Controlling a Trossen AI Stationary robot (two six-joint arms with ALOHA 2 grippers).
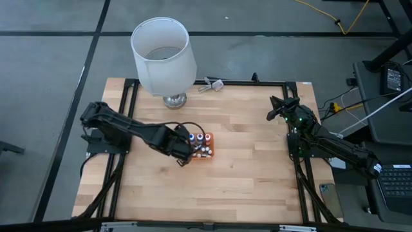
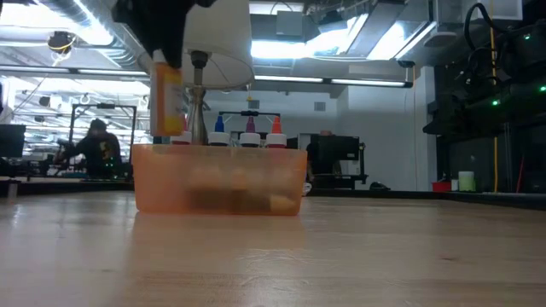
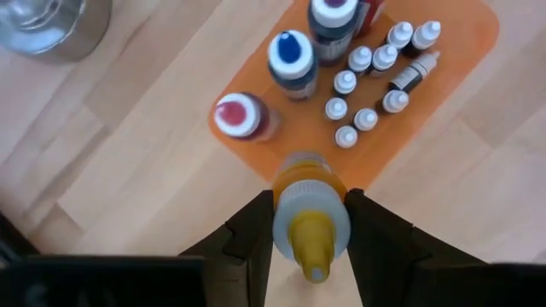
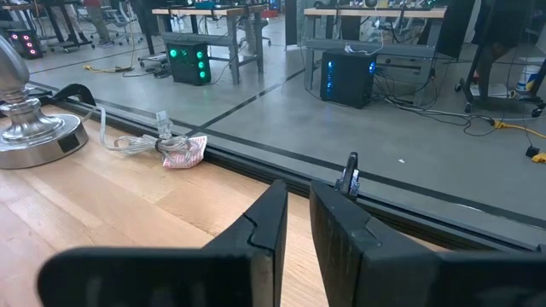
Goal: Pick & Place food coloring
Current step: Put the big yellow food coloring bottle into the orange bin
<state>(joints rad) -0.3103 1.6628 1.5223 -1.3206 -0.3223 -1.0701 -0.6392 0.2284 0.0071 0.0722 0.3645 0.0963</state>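
The left gripper (image 3: pixel 310 223) pinches a yellow-capped food coloring bottle (image 3: pixel 310 217) above the walled orange plastic tray (image 3: pixel 465 38); the right gripper (image 4: pixel 297 223), fingers pressed together, waits apart

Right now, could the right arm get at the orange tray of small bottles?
Probably not easily: the right hand sits shut at the table's far right edge, and the left hand, holding a yellow-capped bottle, hovers over the orange tray.

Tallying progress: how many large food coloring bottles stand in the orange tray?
4: red-capped bottle at the tray's edge, blue-capped bottle beside it, dark-capped bottle next; another half hides behind it. Left tool holds a yellow bottle.
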